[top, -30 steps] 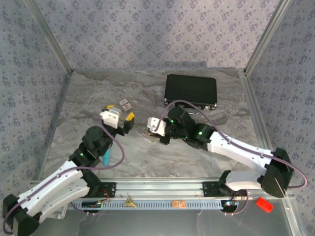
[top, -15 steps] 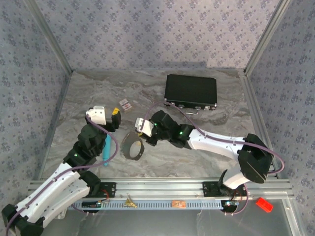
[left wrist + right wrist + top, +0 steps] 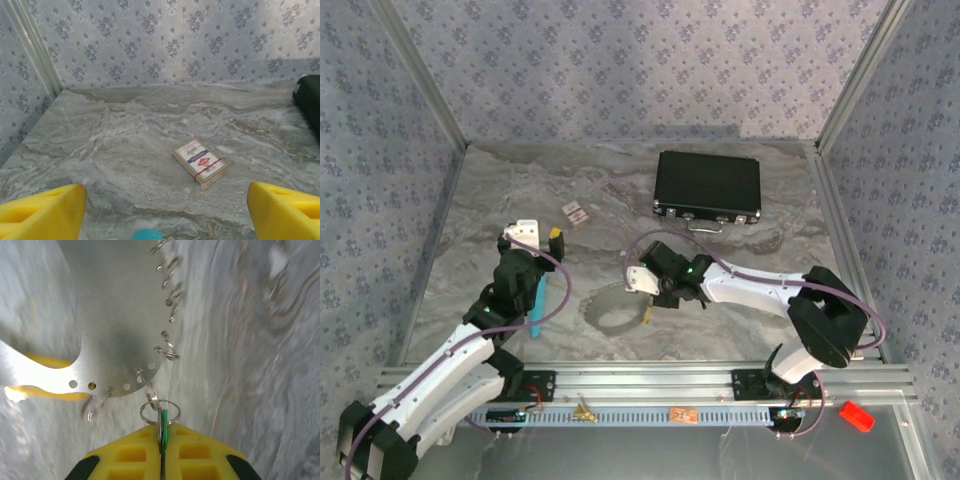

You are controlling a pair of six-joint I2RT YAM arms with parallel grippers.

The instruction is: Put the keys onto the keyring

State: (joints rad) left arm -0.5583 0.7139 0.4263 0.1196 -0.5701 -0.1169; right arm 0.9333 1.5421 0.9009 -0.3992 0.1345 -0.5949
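Note:
The keyring (image 3: pixel 613 311), a pale silvery hoop, lies on the marble in front of the arms. In the right wrist view it is a flat metal band (image 3: pixel 115 315) with punched holes and small split rings along its edge. My right gripper (image 3: pixel 647 288) is at the hoop's right rim. Its yellow fingers (image 3: pixel 161 432) are shut on the green-headed key (image 3: pixel 163 422), held edge-on. The key's split ring (image 3: pixel 160 411) is linked to a ring on the hoop. My left gripper (image 3: pixel 533 236) (image 3: pixel 167 210) hangs open and empty to the left.
A teal pen (image 3: pixel 537 300) (image 3: pixel 141 234) lies under the left gripper. A small red-and-white card (image 3: pixel 575 212) (image 3: pixel 200 162) box sits just beyond it. A black case (image 3: pixel 708 185) (image 3: pixel 310 97) stands at the back right. Walls close in the table on three sides.
The right gripper has swung toward the near edge and right, and the hoop has come down onto the table with it. The left gripper drew back to the left and is still moving.

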